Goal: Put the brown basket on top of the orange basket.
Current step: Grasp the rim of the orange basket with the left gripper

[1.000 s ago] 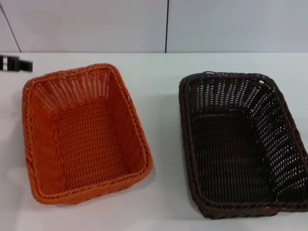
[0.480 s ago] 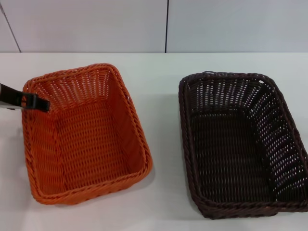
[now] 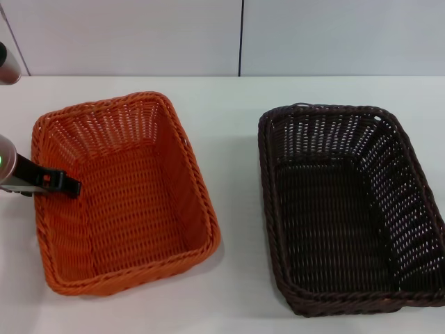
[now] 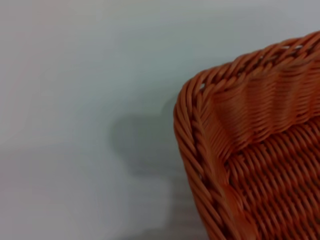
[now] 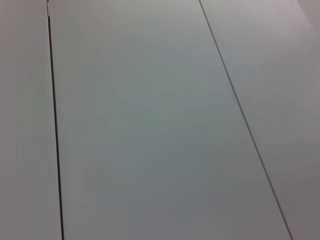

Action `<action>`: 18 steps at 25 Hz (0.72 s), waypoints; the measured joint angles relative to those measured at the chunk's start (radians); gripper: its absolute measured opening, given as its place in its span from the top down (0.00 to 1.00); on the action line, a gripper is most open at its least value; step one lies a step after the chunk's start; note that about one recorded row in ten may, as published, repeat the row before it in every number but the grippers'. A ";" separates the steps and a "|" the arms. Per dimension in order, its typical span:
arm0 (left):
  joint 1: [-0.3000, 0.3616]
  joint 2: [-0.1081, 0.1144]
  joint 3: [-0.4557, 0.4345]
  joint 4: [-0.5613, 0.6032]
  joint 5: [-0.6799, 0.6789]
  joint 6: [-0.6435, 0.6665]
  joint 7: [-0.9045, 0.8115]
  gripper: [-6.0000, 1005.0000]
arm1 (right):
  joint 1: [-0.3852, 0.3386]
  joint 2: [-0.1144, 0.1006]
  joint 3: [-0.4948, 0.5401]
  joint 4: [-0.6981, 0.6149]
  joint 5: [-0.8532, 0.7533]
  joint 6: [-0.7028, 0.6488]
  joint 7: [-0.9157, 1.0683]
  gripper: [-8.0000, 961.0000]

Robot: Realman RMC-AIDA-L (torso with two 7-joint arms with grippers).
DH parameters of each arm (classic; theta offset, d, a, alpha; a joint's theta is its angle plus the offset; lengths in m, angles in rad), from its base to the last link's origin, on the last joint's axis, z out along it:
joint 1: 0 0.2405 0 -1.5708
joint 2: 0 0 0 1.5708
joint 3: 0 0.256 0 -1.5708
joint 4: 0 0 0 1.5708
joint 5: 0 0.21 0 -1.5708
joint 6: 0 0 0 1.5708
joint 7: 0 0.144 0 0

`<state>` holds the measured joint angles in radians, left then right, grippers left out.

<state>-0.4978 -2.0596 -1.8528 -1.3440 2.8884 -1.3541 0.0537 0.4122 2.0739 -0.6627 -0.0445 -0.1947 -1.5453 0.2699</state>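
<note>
The orange basket [image 3: 132, 202] stands on the left of the white table, empty. The brown basket [image 3: 341, 216] stands on the right, apart from it, also empty. My left gripper [image 3: 62, 185] reaches in from the left edge, its black tip low inside the orange basket's left rim. The left wrist view shows one corner of the orange basket [image 4: 260, 150] and bare table beside it. My right gripper is out of view; its wrist view shows only wall panels.
The white table [image 3: 236, 139] runs between the two baskets, with a gap about a hand wide. A pale panelled wall [image 3: 139, 35] stands behind the table. The brown basket reaches the picture's right edge.
My left arm has come from the far left edge toward me and to the right, and its tip now lies low inside the orange basket's left rim. Both baskets have stayed put.
</note>
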 joint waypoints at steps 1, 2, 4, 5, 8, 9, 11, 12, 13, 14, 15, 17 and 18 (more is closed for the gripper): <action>-0.001 0.000 0.000 0.007 0.000 0.004 -0.002 0.22 | 0.000 0.000 0.000 0.000 0.000 0.000 0.000 0.15; -0.003 0.000 0.000 0.012 0.000 0.008 -0.005 0.22 | 0.000 0.000 0.000 0.000 0.000 0.000 0.000 0.15; -0.006 0.000 0.000 0.027 0.000 0.015 -0.010 0.22 | 0.000 0.000 0.000 0.000 0.000 0.001 0.000 0.15; -0.011 0.000 0.001 0.038 -0.001 0.020 -0.011 0.22 | 0.001 0.000 0.000 0.000 0.000 0.001 0.000 0.15; -0.015 0.000 0.012 0.043 -0.009 0.017 0.010 0.22 | 0.001 0.000 0.000 -0.001 0.000 0.001 -0.001 0.15; -0.015 -0.001 0.019 0.042 -0.013 0.015 0.019 0.22 | 0.001 0.000 0.002 -0.003 0.000 0.001 -0.001 0.15; -0.019 0.000 0.054 0.044 -0.013 0.015 0.034 0.22 | 0.000 0.000 0.003 -0.006 0.000 0.001 -0.001 0.15; -0.026 -0.001 0.074 0.058 -0.012 0.016 0.036 0.22 | 0.000 0.000 0.003 -0.007 0.000 0.001 -0.001 0.15; -0.031 -0.001 0.081 0.065 -0.011 0.017 0.036 0.24 | 0.000 0.000 0.002 -0.008 0.000 0.001 -0.001 0.15; -0.036 -0.001 0.084 0.073 -0.009 0.019 0.037 0.27 | 0.000 0.000 0.001 -0.010 0.000 0.001 -0.001 0.15; -0.042 -0.001 0.086 0.082 -0.007 0.022 0.038 0.29 | -0.001 0.000 0.001 -0.012 0.000 0.001 -0.001 0.15; -0.043 -0.001 0.088 0.083 -0.007 0.024 0.038 0.34 | -0.001 0.000 0.000 -0.013 0.000 0.001 -0.001 0.15; -0.042 -0.001 0.090 0.078 -0.008 0.024 0.038 0.36 | -0.001 0.000 0.000 -0.013 0.000 0.001 -0.001 0.15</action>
<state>-0.5398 -2.0603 -1.7632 -1.2660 2.8806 -1.3300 0.0920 0.4113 2.0739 -0.6624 -0.0579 -0.1947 -1.5440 0.2689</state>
